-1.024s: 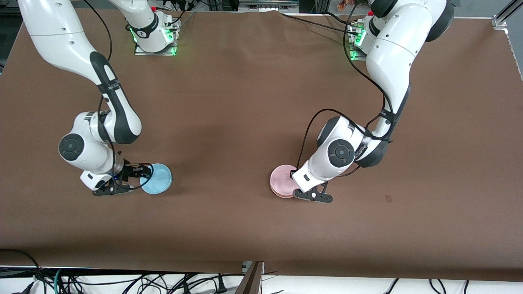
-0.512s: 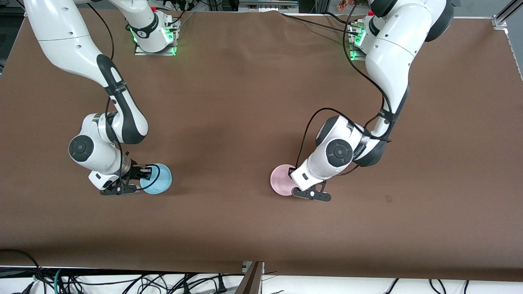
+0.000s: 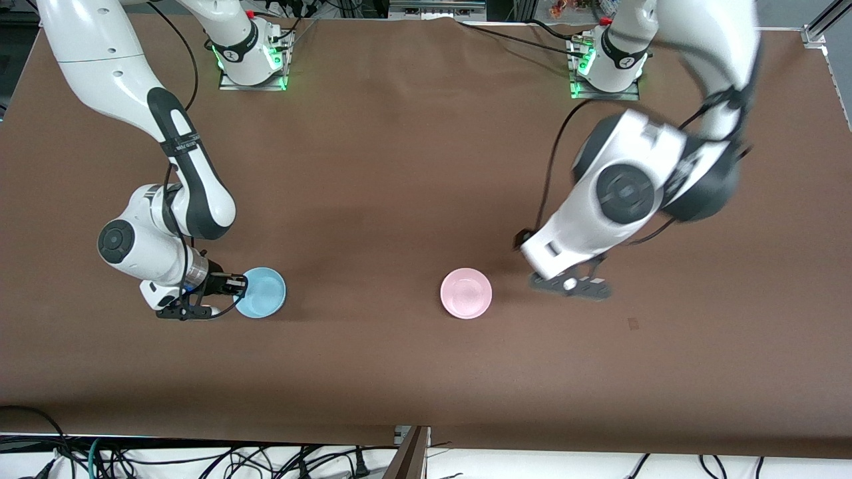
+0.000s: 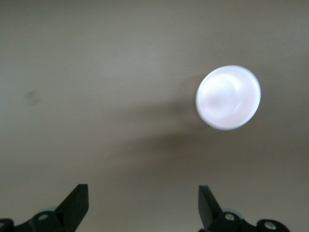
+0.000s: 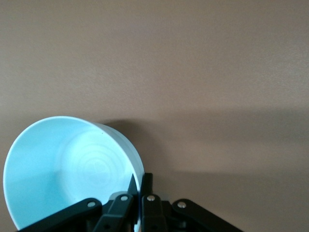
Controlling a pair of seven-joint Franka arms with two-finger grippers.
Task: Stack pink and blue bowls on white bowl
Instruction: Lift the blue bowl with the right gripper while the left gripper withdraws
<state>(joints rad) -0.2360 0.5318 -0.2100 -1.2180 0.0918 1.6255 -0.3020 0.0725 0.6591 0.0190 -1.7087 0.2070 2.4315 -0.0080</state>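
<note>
The pink bowl (image 3: pixel 466 293) sits upright on the brown table; it looks pale in the left wrist view (image 4: pixel 228 97). My left gripper (image 3: pixel 569 283) is open and empty, up in the air beside the pink bowl toward the left arm's end; its fingers stand wide apart in the left wrist view (image 4: pixel 142 198). My right gripper (image 3: pixel 241 285) is shut on the rim of the blue bowl (image 3: pixel 263 294), low at the table toward the right arm's end. The blue bowl (image 5: pixel 67 164) sits upright on the table. No separate white bowl shows.
The brown table (image 3: pixel 373 166) carries only the two bowls. The arm bases (image 3: pixel 249 60) stand along its edge farthest from the front camera. Cables hang below the edge nearest the front camera.
My left gripper has let go of the pink bowl, risen and swung toward the left arm's end. My right gripper has closed on the blue bowl, shifting only slightly.
</note>
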